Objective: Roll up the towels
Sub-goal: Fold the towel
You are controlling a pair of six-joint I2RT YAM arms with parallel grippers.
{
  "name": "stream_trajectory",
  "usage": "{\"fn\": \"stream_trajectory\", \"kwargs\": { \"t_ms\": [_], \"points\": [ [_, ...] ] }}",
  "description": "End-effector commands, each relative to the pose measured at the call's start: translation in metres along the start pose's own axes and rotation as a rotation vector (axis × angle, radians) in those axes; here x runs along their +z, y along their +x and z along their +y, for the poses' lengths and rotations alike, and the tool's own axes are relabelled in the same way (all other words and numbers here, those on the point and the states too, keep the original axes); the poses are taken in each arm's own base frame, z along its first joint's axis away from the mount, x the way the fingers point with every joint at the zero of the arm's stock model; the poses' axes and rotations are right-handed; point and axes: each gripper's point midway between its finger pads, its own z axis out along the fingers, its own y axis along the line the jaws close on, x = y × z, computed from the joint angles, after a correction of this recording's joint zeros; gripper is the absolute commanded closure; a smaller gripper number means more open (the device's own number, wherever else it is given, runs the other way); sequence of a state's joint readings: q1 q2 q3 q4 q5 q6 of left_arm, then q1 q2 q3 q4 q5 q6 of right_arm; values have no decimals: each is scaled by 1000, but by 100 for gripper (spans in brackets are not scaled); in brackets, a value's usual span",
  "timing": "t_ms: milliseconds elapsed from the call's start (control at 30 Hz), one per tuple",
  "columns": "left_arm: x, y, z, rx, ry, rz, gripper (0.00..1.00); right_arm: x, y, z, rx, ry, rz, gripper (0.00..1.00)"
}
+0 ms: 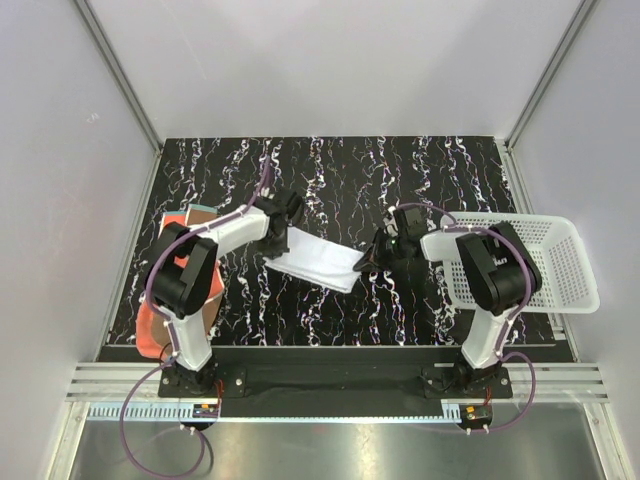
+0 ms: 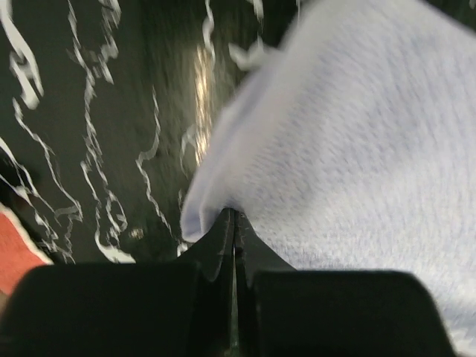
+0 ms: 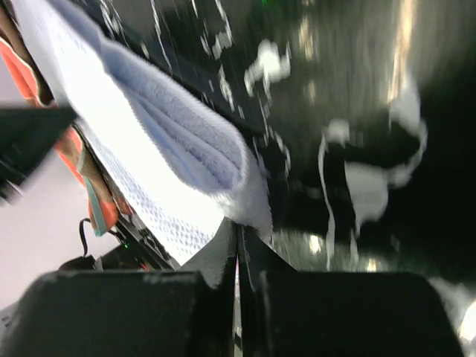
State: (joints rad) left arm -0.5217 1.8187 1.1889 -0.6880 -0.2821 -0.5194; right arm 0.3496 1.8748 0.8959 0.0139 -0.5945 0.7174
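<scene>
The white towel (image 1: 318, 258) hangs folded between my two grippers over the middle of the black marbled table. My left gripper (image 1: 277, 243) is shut on its left end; in the left wrist view the cloth (image 2: 357, 149) sits pinched at the fingertips (image 2: 235, 217). My right gripper (image 1: 366, 258) is shut on its right corner; in the right wrist view the folded cloth (image 3: 163, 141) runs up and left from the closed tips (image 3: 238, 227). The orange towel (image 1: 150, 325) lies at the table's left edge, mostly under my left arm.
A white perforated basket (image 1: 555, 270) stands at the right edge, behind my right arm. The black marbled table (image 1: 340, 180) is bounded by white walls at the back and sides. A strip of orange cloth (image 3: 100, 201) shows in the right wrist view.
</scene>
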Motion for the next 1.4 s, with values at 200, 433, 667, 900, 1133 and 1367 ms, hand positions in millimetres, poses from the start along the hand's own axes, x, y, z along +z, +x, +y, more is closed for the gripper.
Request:
{"fn": "stream_trajectory", "kwargs": {
  "t_ms": [200, 433, 667, 900, 1133, 1367],
  "points": [
    [10, -37, 3, 9, -12, -23, 100, -20, 83, -38, 10, 265, 54, 100],
    [-19, -45, 8, 13, -24, -107, 96, -40, 94, -20, -36, 338, 19, 97],
    [-103, -52, -6, 57, 71, -302, 89, -76, 68, 41, -146, 272, -87, 81],
    [-148, 10, -92, 161, 500, -327, 89, -63, 54, 34, -181, 312, -89, 83],
    [-147, 78, -172, 281, 644, -240, 90, -50, 40, -5, -151, 378, -72, 89],
    [-130, 110, -208, 317, 632, -169, 93, -40, 52, -38, -109, 398, -34, 92]
  ]
}}
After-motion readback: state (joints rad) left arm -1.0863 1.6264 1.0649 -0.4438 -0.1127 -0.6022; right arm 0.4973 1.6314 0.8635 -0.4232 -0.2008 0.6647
